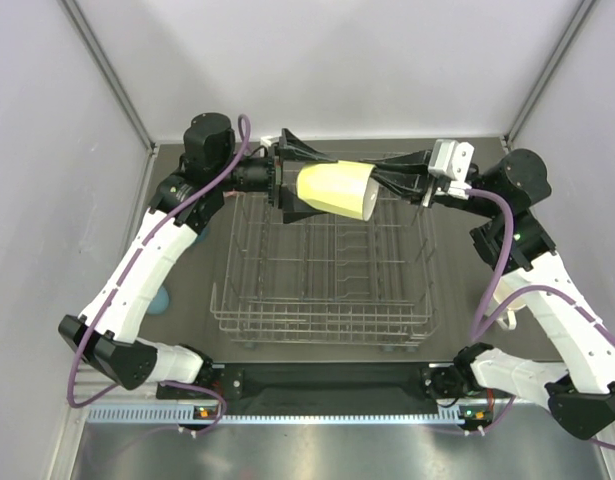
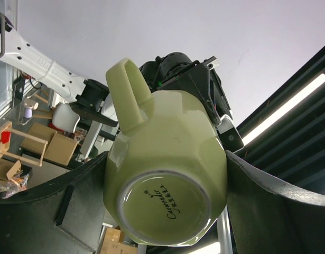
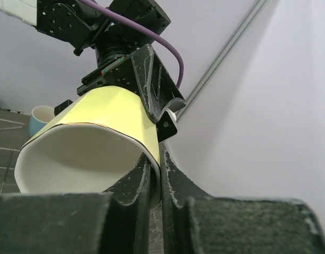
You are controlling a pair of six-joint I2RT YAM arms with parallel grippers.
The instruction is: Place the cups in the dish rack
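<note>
While the yellow mug (image 1: 337, 190) is lying on its side in the air above the far edge of the dish rack (image 1: 327, 300), it is pointing its mouth to the right and its base to the left. The right gripper (image 1: 379, 182) is pinching the mug's wall at the rim. One finger is inside the mouth and one outside, with the jaws nearly together. The left gripper (image 1: 329, 186) is standing spread wide around the base end, a finger lying along each side of the body. Those fingers are clamping the mug.

In the left wrist view the handle (image 2: 128, 90) is sticking upward, and the base is showing a printed mark (image 2: 163, 202) too small to read. The rack is sitting on the dark table (image 1: 457, 270), its far row partly hidden behind mug and grippers. A light blue mug (image 3: 42, 114) is showing its rim and part of its body behind the yellow one.
</note>
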